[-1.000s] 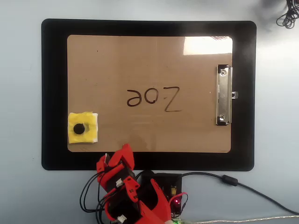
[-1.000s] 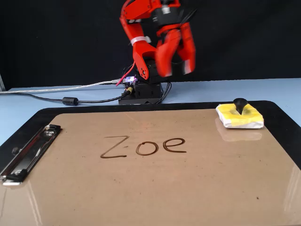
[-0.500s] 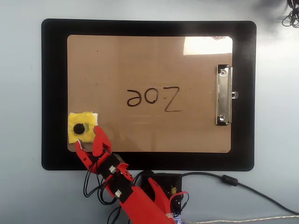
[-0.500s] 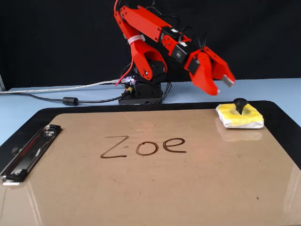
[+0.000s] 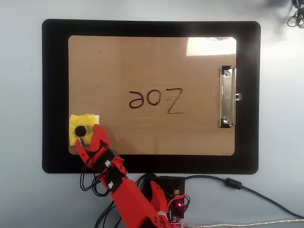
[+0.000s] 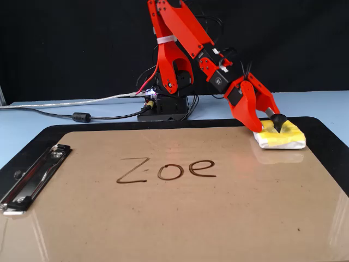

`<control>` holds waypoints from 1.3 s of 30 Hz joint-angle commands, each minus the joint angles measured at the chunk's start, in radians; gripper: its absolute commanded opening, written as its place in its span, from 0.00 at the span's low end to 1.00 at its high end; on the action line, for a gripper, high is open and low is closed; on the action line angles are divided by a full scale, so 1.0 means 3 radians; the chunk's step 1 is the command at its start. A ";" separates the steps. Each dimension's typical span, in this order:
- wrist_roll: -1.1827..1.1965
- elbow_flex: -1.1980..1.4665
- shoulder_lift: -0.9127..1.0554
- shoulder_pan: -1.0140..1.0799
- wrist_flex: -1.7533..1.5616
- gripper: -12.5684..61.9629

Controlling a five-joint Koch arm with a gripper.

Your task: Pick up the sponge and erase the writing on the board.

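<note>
The yellow sponge point(image 5: 80, 124) with its black knob lies at the board's near-left corner in the overhead view, and at the far right in the fixed view point(image 6: 286, 136). My red gripper point(image 5: 88, 137) has come down onto the sponge's near side, jaws open, tips right beside the knob point(image 6: 268, 124). It covers part of the sponge in both views. The dark writing "Zoe" point(image 5: 156, 99) sits in the middle of the light-brown board point(image 5: 152, 57), untouched point(image 6: 166, 170). I hold nothing.
The board point(image 6: 163, 224) rests on a larger black mat point(image 5: 56, 95). Its silver clip point(image 5: 227, 97) is at the right in the overhead view, at the left in the fixed view point(image 6: 32, 174). The arm's base and cables point(image 6: 163, 106) stand behind the mat.
The arm unfolded from above its base, swung out toward the sponge and dropped. The open gripper now rests at the sponge's knob. Sponge and writing have not moved.
</note>
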 commanded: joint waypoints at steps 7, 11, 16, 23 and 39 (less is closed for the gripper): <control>-0.0031 -0.0445 -0.0389 -0.0051 -0.0240 0.62; -0.0031 -0.0435 -0.0419 -0.0046 -0.0245 0.60; -0.0015 -0.0389 -0.0409 -0.0036 -0.0245 0.40; 0.0010 -0.0394 -0.0389 0.0056 -0.0240 0.06; 0.0164 -0.0961 0.1631 0.2219 0.2807 0.06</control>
